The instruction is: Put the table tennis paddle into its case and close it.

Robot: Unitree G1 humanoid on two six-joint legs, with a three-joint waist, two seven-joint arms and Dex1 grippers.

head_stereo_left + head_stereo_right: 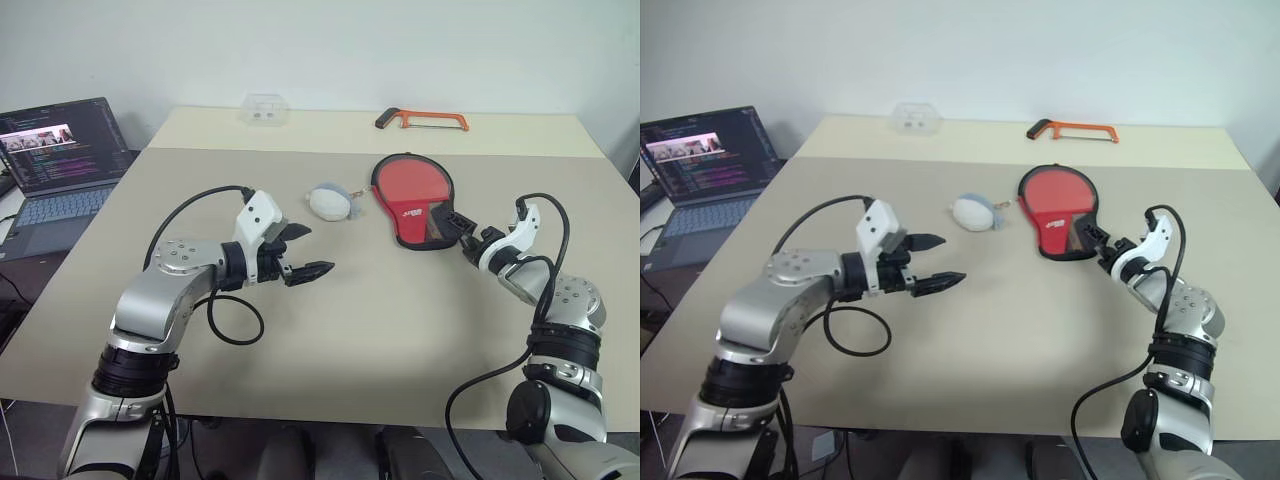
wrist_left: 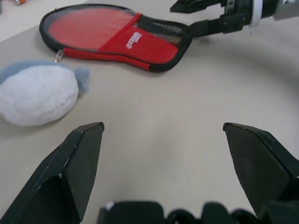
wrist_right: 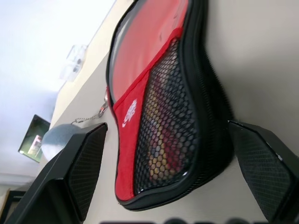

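Note:
The case (image 1: 412, 200) lies flat on the table right of centre, red side with clear window and black mesh facing up. The table tennis paddle (image 3: 163, 149) is inside it: its red face shows through the window and its striped handle through the mesh. A zip pull (image 2: 58, 56) lies at the rim of the round end. My right gripper (image 1: 452, 226) is open, level with the table, its fingers either side of the case's narrow end without touching it. My left gripper (image 1: 318, 250) hangs open and empty above bare table, left of the case.
A white and blue plush toy (image 1: 330, 201) lies just left of the case. At the far edge are an orange hacksaw (image 1: 420, 120) and a clear plastic box (image 1: 266, 108). An open laptop (image 1: 60, 160) stands off the table's left side.

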